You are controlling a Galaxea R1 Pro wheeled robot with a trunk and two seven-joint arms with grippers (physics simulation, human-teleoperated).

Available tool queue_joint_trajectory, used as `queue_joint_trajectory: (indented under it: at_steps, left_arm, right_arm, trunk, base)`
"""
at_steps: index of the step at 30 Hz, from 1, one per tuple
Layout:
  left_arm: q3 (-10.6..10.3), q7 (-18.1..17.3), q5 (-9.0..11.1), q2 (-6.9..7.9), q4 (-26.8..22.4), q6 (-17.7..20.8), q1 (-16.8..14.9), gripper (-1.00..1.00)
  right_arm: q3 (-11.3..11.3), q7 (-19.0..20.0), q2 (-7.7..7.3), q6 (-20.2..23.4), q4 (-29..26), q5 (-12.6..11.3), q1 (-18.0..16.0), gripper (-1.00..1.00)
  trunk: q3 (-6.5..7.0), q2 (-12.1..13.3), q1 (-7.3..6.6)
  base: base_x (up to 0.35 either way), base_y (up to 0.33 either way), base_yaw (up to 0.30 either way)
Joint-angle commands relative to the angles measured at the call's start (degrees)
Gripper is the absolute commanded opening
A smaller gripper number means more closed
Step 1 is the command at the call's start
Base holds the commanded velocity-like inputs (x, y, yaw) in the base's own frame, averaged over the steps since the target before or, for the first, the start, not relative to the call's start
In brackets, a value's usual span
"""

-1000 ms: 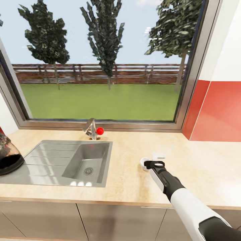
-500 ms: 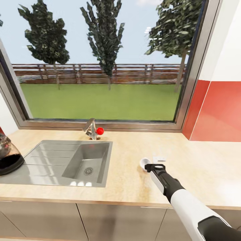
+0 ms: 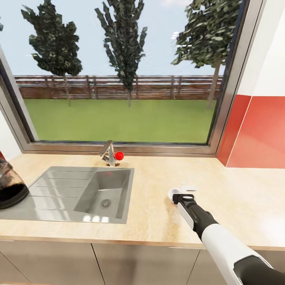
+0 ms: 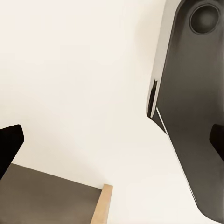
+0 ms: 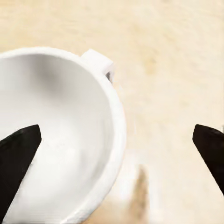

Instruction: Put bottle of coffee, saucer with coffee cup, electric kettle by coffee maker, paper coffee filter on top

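From my head camera I see my right arm stretched over the kitchen countertop [image 3: 158, 221], and my right gripper [image 3: 183, 196] is low above the wood, to the right of the steel sink [image 3: 75, 194]. The coffee cup [image 3: 173, 194] shows there as a small white shape at the gripper's tip, mostly covered by the gripper, so from this view I cannot say exactly how the fingers stand around it. My right wrist camera gives what the head camera does not: the coffee cup [image 5: 60, 135] is upright on the countertop [image 5: 177, 70], its small handle [image 5: 99, 63] sticks out from the rim, and my right gripper [image 5: 112, 154] is spread wide, with one dark fingertip [image 5: 16, 161] over the inside of the cup and the other one over bare wood, so the cup wall is between them and, I think, not yet pinched. At the far left edge of the head view, the electric kettle [image 3: 8, 186] stands beside the sink, well apart from the cup. My left wrist camera shows the two dark tips of my left gripper [image 4: 112, 149] far apart, in front of a pale surface and a dark grey panel [image 4: 196, 112].
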Motion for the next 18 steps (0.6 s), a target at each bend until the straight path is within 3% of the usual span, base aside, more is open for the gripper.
queue_joint_trajectory:
  at_steps: [1,18]
  left_arm:
    - [0.41,0.10,-0.60,-0.02,-0.07,0.27,-0.03,1.00]
    - [0.41,0.10,-0.60,0.07,-0.09,0.27,-0.03,1.00]
  right_arm:
    - [0.42,-0.51,-0.06,0.24,-0.08,-0.52,-0.06,-1.00]
    - [0.49,-0.47,-0.02,0.24,-0.13,-0.53,-0.06,-1.00]
  trunk:
    - [-0.13,-0.13,0.04]
    - [-0.13,-0.13,0.04]
  base:
    - [0.000,0.000,0.000]
    - [0.000,0.000,0.000]
